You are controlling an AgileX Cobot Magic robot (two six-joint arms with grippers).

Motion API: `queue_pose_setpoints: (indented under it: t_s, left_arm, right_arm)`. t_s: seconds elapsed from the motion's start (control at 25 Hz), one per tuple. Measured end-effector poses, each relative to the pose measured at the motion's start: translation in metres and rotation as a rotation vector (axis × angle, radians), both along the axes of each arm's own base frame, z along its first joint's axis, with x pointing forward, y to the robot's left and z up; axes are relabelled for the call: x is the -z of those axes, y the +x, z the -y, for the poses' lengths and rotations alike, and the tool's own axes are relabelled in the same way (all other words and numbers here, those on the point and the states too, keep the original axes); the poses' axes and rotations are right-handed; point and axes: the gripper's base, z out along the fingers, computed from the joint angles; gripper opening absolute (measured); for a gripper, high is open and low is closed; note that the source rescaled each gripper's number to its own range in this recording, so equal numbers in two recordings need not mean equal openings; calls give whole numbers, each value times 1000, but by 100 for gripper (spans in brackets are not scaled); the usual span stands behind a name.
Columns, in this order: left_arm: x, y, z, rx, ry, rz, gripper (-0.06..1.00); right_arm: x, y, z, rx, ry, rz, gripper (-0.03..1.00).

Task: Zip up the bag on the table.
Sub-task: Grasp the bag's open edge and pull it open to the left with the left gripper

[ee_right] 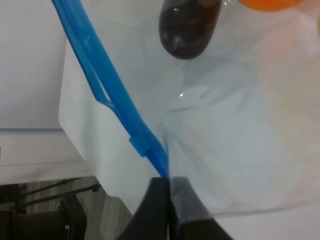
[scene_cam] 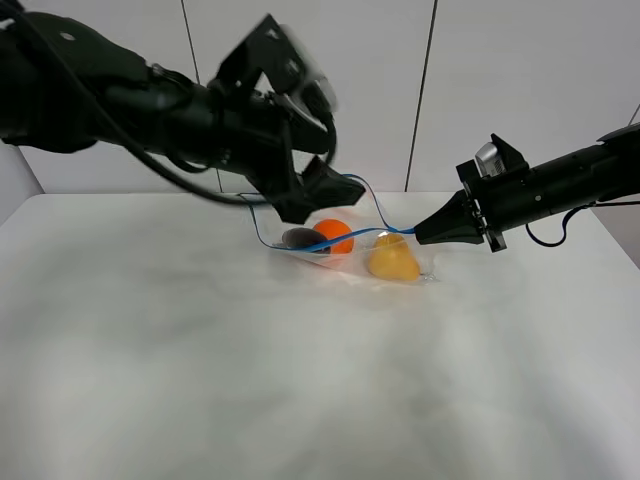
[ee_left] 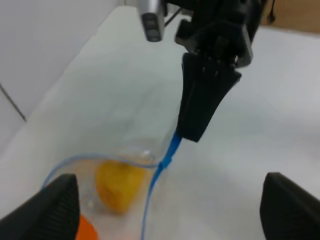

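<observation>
Exterior high view: blue zipper strip (scene_cam: 350, 238) of bag (scene_cam: 350, 266) is pinched at one end by right end effector (scene_cam: 420, 232); long axis is laid leftward, toward left end effector (scene_cam: 315, 195), jaws spread.

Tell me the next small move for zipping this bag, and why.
Probably lower the open left gripper onto the blue zipper strip beside the right gripper and close. The right gripper pinches the strip's end, yet the bag mouth gapes in a loop, so a second grip must press it shut.
</observation>
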Motion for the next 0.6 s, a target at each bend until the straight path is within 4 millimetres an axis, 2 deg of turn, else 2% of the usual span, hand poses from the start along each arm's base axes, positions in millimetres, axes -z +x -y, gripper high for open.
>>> queue_pose_setpoints:
  t_s: [0.2,0.32,0.44,0.6]
  left_arm:
    - [32,-4,34,188,205,219,100]
    - [49,0,49,166,271,294,100]
    - [55,2,56,101,314,358,100]
    - [67,-4,69,112,335,358,100]
  right_arm:
    - [2,-2,1,-14,-27,-14,0]
    - [3,-3,2,-18,-41,-27,0]
    - [4,-2,2,-9,-46,-37,0]
    - [5,-1,3,12,-55,-38,0]
